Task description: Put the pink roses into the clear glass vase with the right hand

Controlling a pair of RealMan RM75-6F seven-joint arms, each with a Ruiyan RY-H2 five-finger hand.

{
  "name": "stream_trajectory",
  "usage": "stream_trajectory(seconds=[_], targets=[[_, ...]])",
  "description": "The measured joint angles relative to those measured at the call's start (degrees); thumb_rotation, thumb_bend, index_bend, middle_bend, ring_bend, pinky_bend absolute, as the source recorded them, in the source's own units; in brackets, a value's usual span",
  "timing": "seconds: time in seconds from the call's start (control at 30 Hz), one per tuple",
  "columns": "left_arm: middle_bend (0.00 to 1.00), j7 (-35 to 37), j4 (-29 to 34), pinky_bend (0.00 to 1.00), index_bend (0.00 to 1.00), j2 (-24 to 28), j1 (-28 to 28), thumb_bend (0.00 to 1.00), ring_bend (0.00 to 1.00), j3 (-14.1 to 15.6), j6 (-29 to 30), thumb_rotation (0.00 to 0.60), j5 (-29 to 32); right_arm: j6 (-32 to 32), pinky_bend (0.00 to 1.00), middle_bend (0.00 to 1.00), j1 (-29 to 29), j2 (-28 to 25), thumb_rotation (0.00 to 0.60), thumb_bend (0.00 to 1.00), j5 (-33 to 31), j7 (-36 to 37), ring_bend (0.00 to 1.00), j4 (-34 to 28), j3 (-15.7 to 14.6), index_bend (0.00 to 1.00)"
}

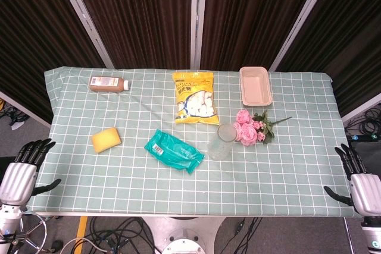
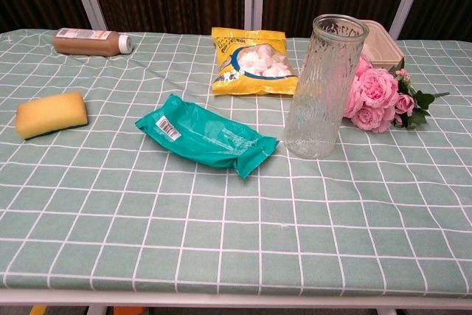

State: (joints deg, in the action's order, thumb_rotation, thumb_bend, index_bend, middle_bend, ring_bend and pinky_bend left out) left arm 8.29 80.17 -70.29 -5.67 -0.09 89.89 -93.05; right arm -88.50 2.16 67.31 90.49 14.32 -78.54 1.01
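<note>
A bunch of pink roses (image 1: 248, 128) (image 2: 375, 97) with green leaves lies flat on the checked tablecloth, right of centre. Just to its left stands the clear ribbed glass vase (image 1: 223, 141) (image 2: 322, 86), upright and empty, touching or nearly touching the blooms. My right hand (image 1: 359, 184) hangs off the table's near right corner, fingers spread, holding nothing, far from the roses. My left hand (image 1: 22, 168) is at the near left corner, also open and empty. Neither hand shows in the chest view.
On the tablecloth (image 1: 286, 171) lie a teal packet (image 1: 174, 150), a yellow sponge (image 1: 106, 140), a yellow snack bag (image 1: 195, 97), a brown bottle on its side (image 1: 108, 83) and a beige tray (image 1: 255, 85) behind the roses.
</note>
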Motion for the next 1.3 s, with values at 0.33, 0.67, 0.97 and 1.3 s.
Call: stream_trajectory(seconds=[0.33, 0.67, 0.97, 1.3], targets=[[0.09, -1.04, 0.35, 0.11, 0.11, 0.06, -0.07, 0.06, 0.07, -0.41, -0.64, 0.6, 1.21, 0.83, 0.15, 0.02, 0.35, 0.32, 0.6, 0.05, -0.18, -0.71, 0.0, -0.21, 0.08, 0.0], [0.09, -0.49, 0.26, 0.11, 0.11, 0.42, 0.13, 0.06, 0.07, -0.49, -1.09, 0.6, 2.02, 1.92, 0.15, 0.02, 0.64, 0.52, 0.6, 0.05, -1.04, -1.44, 0.0, -0.61, 0.33, 0.0], [0.09, 0.51, -1.36, 0.11, 0.11, -0.75, 0.06, 0.06, 0.07, -0.22, -1.61, 0.6, 1.92, 6.89, 0.15, 0.02, 3.58, 0.63, 0.6, 0.05, -2.63, -2.63, 0.0, -0.57, 1.64, 0.0], [0.09, 2.88, -3.41, 0.11, 0.11, -1.0, 0.47, 0.06, 0.07, 0.02, -1.73, 0.6, 2.42, 20.26, 0.0, 0.01, 14.6, 3.19, 0.6, 0.05, -6.81, -12.15, 0.0, 0.01, 5.96, 0.0]])
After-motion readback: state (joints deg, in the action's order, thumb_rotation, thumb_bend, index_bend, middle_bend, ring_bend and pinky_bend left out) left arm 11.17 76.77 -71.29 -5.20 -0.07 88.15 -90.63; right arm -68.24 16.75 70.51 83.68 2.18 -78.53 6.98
